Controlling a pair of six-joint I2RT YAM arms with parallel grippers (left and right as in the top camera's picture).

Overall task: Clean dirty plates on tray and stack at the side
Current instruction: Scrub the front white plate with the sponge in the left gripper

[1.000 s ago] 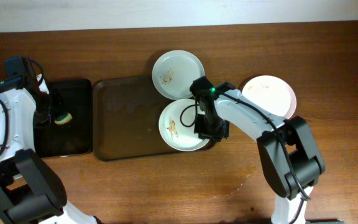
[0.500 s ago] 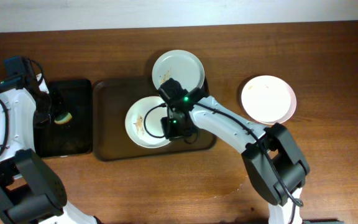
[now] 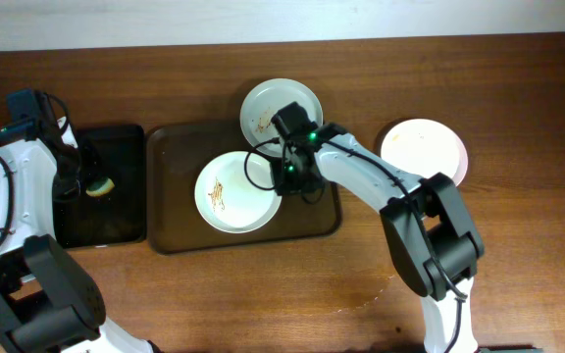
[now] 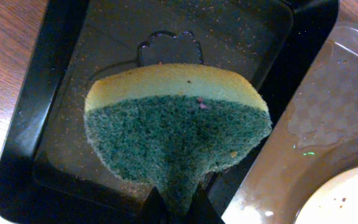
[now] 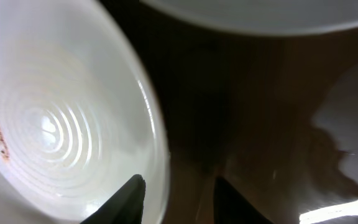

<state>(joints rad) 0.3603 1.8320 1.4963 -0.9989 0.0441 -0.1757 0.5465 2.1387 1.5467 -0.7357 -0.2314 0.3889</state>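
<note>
The brownish tray point(image 3: 175, 157) lies mid-table. A white plate point(image 3: 233, 191) with an orange-brown smear lies in its middle. A second smeared plate point(image 3: 281, 110) rests over the tray's far rim. A third plate point(image 3: 423, 155) lies on the table to the right. My right gripper point(image 3: 285, 178) is open at the middle plate's right edge. In the right wrist view its jaws point(image 5: 179, 180) straddle the plate's rim point(image 5: 157, 155), one finger over the plate, one over the tray point(image 5: 247, 112). My left gripper point(image 4: 178, 196) is shut on a yellow-green sponge point(image 4: 179, 118).
A smaller black tray point(image 3: 116, 211) lies left of the brown tray, under the sponge point(image 3: 98, 185) and my left gripper point(image 3: 86, 181). Its floor is speckled with crumbs point(image 4: 61, 74). The brown tray's wet corner point(image 4: 328, 106) shows beside it.
The smeared plate has slid left from the tray's right side to its middle with my right gripper. The gripper then drew back a little to the plate's right edge. The left arm has not moved.
</note>
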